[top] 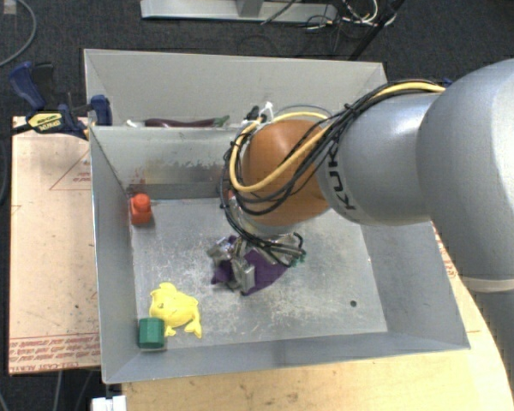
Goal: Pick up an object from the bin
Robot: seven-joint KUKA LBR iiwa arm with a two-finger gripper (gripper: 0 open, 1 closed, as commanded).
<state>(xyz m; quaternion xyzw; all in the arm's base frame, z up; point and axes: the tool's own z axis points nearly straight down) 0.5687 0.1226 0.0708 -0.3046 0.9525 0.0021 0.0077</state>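
Four things lay in the bin (325,315); the gripper (236,268) was low over a purple piece (267,274) near the middle; whether apart or clamped, I could not tell. An orange block (140,210), yellow toy (176,308) and green cube (151,333) lay leftward.

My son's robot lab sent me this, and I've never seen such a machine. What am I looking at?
One camera looks down into a grey metal bin. The big grey arm reaching in from the right is a robot; the orange ball with cables is its wrist cover. At its tip is a gripper, low over a purple thing mid-bin; whether it grips it cannot be told. Also there: an orange block by the left wall, a yellow toy and a green block in the near left corner.
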